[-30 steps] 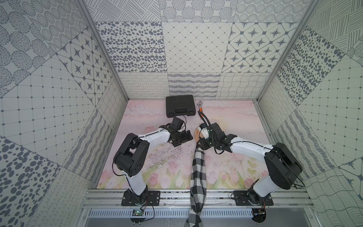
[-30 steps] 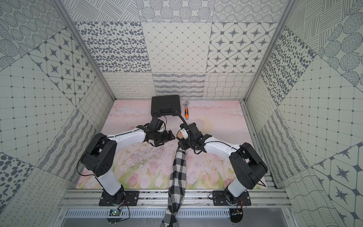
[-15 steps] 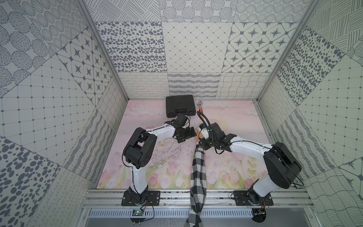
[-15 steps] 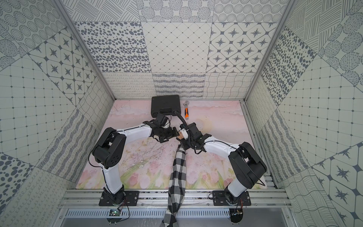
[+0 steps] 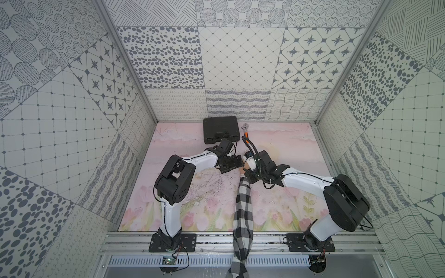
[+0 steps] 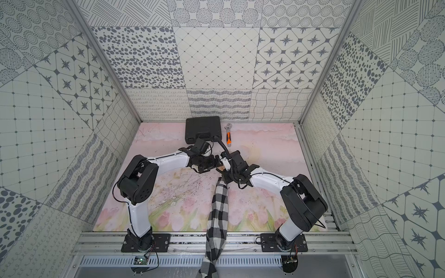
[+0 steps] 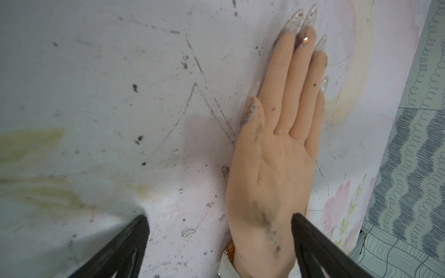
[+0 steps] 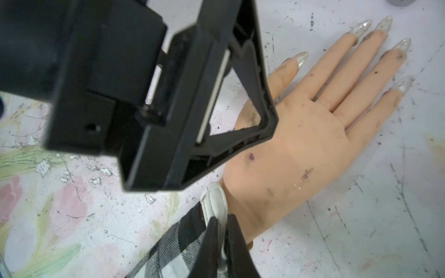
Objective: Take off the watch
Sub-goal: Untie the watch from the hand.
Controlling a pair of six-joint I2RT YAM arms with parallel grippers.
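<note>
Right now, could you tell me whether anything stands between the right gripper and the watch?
Nothing visible: the right gripper is shut on the pale strap of the watch. The open left gripper has one finger over the heel of the mannequin hand, which may hinder sliding it off.

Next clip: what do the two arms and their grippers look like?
Both share one build: the left arm and right arm have white shells between bulky black joint housings, with thin black cables looping outside. Each stands on a black base plate on a silver rail. The left gripper and right gripper are black, with tapering fingers. A ribbed black hose runs at the right wrist.
</note>
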